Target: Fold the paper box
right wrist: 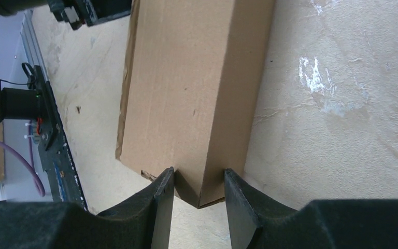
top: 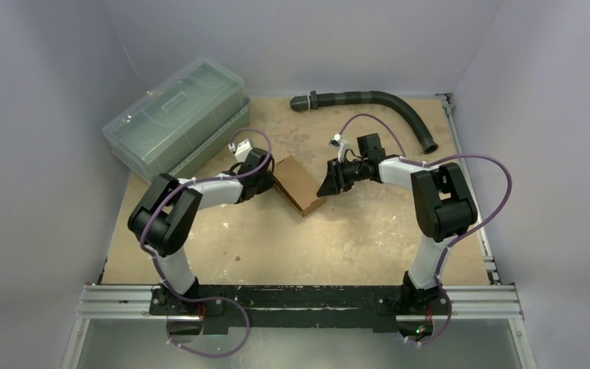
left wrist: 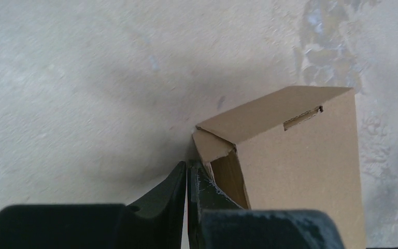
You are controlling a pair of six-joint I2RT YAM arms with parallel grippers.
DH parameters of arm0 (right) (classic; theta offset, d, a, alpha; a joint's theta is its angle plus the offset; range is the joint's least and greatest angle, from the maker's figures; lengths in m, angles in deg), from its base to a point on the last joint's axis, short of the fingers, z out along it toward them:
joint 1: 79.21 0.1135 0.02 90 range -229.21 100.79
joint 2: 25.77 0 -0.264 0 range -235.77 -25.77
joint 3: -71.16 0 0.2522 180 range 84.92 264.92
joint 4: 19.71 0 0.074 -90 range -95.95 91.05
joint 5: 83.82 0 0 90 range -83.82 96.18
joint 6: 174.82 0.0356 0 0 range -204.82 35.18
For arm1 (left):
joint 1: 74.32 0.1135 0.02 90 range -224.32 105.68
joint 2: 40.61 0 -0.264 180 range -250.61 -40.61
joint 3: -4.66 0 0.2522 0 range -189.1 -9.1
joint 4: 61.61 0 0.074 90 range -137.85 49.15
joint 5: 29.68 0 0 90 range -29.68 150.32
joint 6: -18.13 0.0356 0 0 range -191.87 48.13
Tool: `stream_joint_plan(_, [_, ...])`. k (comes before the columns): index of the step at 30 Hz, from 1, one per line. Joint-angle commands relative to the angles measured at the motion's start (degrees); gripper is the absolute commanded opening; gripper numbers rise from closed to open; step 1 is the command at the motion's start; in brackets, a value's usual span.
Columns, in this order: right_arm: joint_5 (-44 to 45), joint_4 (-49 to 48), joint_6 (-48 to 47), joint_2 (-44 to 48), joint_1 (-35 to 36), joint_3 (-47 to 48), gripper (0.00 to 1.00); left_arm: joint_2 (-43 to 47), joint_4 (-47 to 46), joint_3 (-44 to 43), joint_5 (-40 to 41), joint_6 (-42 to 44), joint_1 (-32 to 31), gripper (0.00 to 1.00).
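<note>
The paper box (top: 301,185) is a small brown cardboard carton lying mid-table between both arms. In the left wrist view the paper box (left wrist: 300,161) shows an open end with a small side flap (left wrist: 211,145) and a slot in its top flap. My left gripper (left wrist: 187,165) is shut with nothing between its fingers, its tips right at that side flap. My right gripper (right wrist: 198,176) is shut on the paper box (right wrist: 186,88) at its near corner, one fingertip (right wrist: 167,179) on the broad face and the other on the narrow side. From above, the left gripper (top: 267,178) and the right gripper (top: 326,187) flank the box.
A large clear greenish lidded plastic bin (top: 177,119) stands at the back left. A black corrugated hose (top: 376,101) curves along the back right. The metal rail (top: 299,301) with the arm bases runs along the near edge. White walls enclose the table on three sides.
</note>
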Motion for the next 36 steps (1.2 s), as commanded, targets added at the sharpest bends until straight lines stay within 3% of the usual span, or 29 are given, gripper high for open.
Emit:
stream_joint_plan(1, [3.4,3.4,-2.9,-1.6,1.0,-0.1,0.41,-1.5,3.5,-8.4,-0.9,2.3,0.3,0.04])
stream_joint_plan(6, [3.3,3.7,-3.2,-1.9,1.0,0.2,0.41,3.5,5.9,-5.9,-2.4,9.6,0.3,0.05])
stream_joint_plan(11, [3.4,4.1,-3.5,-2.2,1.1,0.4,0.41,13.1,5.8,4.1,-1.5,12.4,0.3,0.12])
stream_joint_plan(15, [3.7,4.4,-3.8,-2.3,1.1,0.5,0.42,21.0,-0.2,12.8,-6.4,13.7,0.4,0.2])
stream_joint_plan(17, [3.7,4.4,-3.9,-2.3,1.1,0.5,0.42,24.2,-4.8,16.7,-10.0,13.8,0.4,0.31])
stream_joint_plan(20, [3.7,4.5,-4.1,-2.3,1.1,0.6,0.42,25.8,-10.1,19.3,-12.9,10.9,0.7,0.55])
stream_joint_plan(22, [3.7,4.5,-4.2,-2.3,1.1,0.6,0.43,24.6,-11.6,18.6,-14.0,9.0,1.0,0.68])
stream_joint_plan(25, [3.7,4.6,-4.2,-2.3,1.1,0.6,0.43,20.7,-12.0,14.9,-14.8,6.6,2.2,0.75])
stream_joint_plan(36, [3.6,4.9,-4.5,-2.5,1.2,0.8,0.43,1.5,-28.3,7.3,-27.9,0.6,9.9,0.83])
